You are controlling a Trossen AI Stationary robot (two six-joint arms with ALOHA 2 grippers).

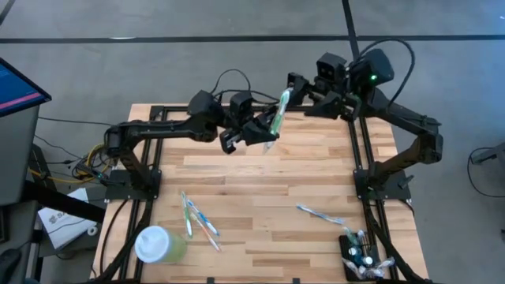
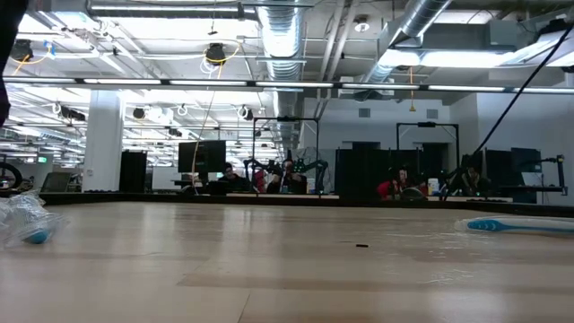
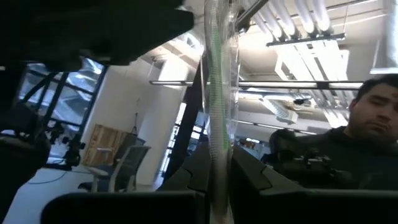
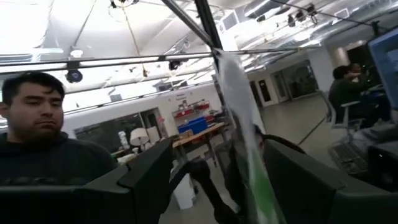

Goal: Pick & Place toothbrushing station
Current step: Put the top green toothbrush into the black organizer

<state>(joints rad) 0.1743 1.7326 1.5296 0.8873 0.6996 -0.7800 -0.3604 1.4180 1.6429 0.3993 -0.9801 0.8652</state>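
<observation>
- Broadly, the wooden table (image 1: 260,197) fills the middle of the high view, with both dark arms reaching in over its far edge.
- The left gripper (image 1: 264,132) is raised above the far middle of the table, its fingers closed together on the lower end of a green toothbrush in a clear wrapper (image 1: 278,117), which stands nearly upright; in the left wrist view the wrapped brush (image 3: 217,106) rises straight up between that arm's dark fingers.
- The right gripper (image 1: 304,93) hangs just beside the upper end of the same wrapped brush, its fingers spread wide; in the right wrist view the wrapper (image 4: 245,137) stands between the two dark fingers, and whether they touch it cannot be told.
- A person in a dark top (image 4: 43,143) shows in the room behind, in both wrist views.
- The pale green cup with white lid (image 1: 159,244) sits at the near left corner of the table.
- The toothbrushing station (image 1: 357,251), a small black holder, sits at the near right corner, well apart from both grippers, with wrapped items lying against it.
- A few wrapped toothbrushes (image 1: 199,219) lie loose just beside the cup.
- One more wrapped blue toothbrush (image 1: 319,214) lies near the station; in the low view it (image 2: 516,226) rests flat at the right.
</observation>
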